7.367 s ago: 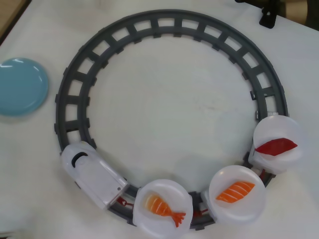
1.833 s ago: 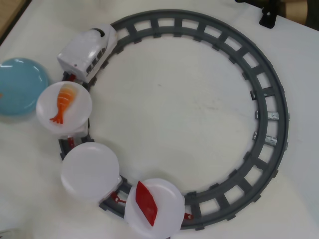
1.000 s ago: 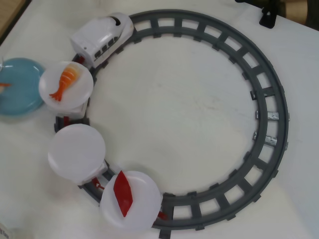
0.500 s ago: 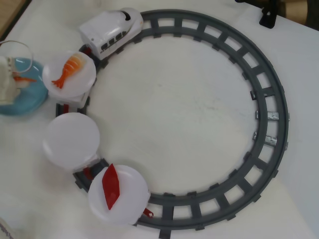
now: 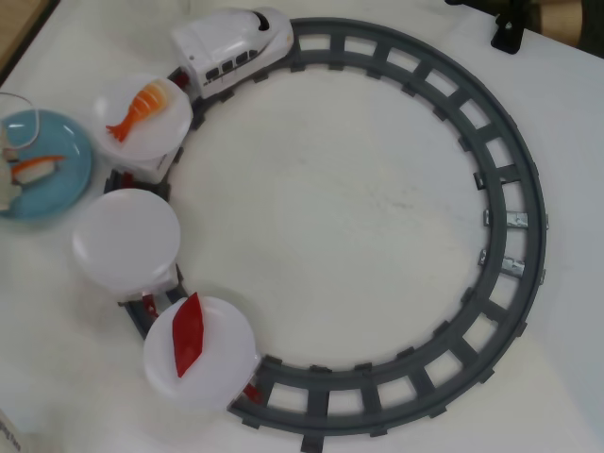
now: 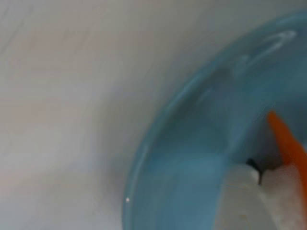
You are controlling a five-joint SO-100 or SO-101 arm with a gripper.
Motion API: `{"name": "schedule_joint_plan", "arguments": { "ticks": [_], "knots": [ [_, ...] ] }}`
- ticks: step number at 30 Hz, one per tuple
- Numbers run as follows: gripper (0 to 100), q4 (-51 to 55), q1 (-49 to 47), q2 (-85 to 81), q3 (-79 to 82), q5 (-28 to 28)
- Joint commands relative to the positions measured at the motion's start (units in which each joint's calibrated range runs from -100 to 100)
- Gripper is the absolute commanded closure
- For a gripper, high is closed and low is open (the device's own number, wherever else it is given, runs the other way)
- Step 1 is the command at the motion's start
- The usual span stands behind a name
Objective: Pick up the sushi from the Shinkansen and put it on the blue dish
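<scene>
The dish (image 5: 58, 184) looks glossy blue, smooth. The train (image 5: 231, 47) and plates (image 5: 125, 243) look like shiny white plastic. The track (image 5: 514, 236) is matt grey plastic on a matt white desk (image 5: 359, 208).

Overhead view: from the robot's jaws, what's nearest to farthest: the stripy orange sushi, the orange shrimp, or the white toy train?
1. Striped orange salmon sushi, on the blue dish, left edge.
2. Orange shrimp piece, upper left.
3. White plastic toy train, top.
</scene>
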Motion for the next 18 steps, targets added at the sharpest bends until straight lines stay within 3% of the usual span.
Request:
{"name": "schedule_joint_plan", "arguments": {
  "ticks": [1,12,18],
  "knots": [
    [85,3.2,0.04,-1.42,-7.22,-0.38],
    [85,15.94,-0.23,-1.75,-24.72,-0.49],
    [85,19.67,-0.67,-10.05,-26.52,-2.42]
  ]
}}
